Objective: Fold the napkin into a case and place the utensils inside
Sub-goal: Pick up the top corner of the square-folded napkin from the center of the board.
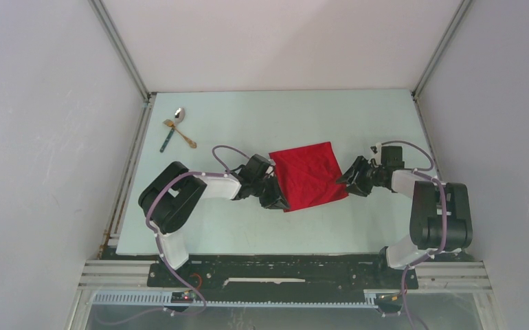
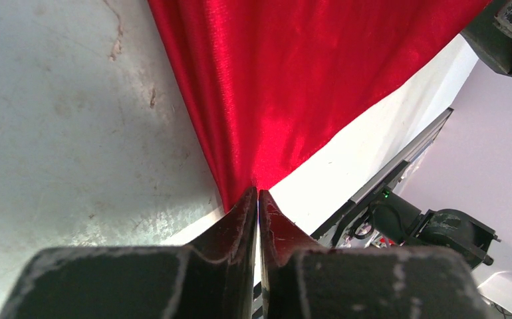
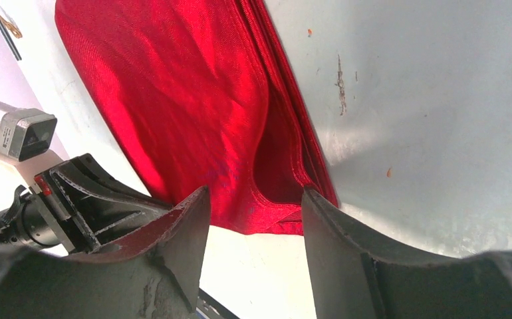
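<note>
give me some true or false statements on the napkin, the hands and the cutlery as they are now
1. The left hand is shut on a corner of the napkin. True.
2. The right hand is clamped shut on the napkin. False: its jaws stand open at the napkin's edge.
3. The utensils lie inside the napkin. False: they lie at the far left of the table, apart from it.
4. The napkin's edge shows several layers. True.

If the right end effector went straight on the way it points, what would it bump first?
Probably the creased bright red cloth napkin: its folded edge lies just ahead between the right end effector's open fingers, though depth is hard to judge.
</note>
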Available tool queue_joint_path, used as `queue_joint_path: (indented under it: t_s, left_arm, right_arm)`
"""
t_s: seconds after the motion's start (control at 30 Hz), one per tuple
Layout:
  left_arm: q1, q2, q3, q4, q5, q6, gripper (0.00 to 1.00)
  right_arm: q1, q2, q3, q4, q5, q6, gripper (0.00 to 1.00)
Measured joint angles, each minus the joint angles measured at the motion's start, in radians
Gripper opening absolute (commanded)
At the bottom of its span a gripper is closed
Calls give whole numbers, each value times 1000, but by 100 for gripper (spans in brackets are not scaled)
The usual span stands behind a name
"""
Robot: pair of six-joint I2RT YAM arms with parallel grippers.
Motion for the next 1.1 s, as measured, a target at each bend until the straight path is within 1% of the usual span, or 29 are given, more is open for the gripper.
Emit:
queue_joint_path:
  t_s: [0.27, 0.5, 0.63, 0.87, 1.1]
  left_arm:
    - [0, 4, 0, 5, 3, 0, 12]
    - [0, 4, 0, 5, 3, 0, 12]
    - [0, 6, 0, 6, 4, 0, 12]
    - [0, 8, 0, 10, 11, 0, 12]
    - [0, 8, 1, 10, 11, 0, 12]
  right_arm:
    - [18, 14, 10, 3, 4, -1, 58]
    - [17, 3, 4, 3, -31, -1, 53]
    - [13, -19, -13, 7, -58, -2, 52]
    - [13, -1, -21, 85, -149, 19, 51]
    - [13, 1, -40, 117, -184, 39, 50]
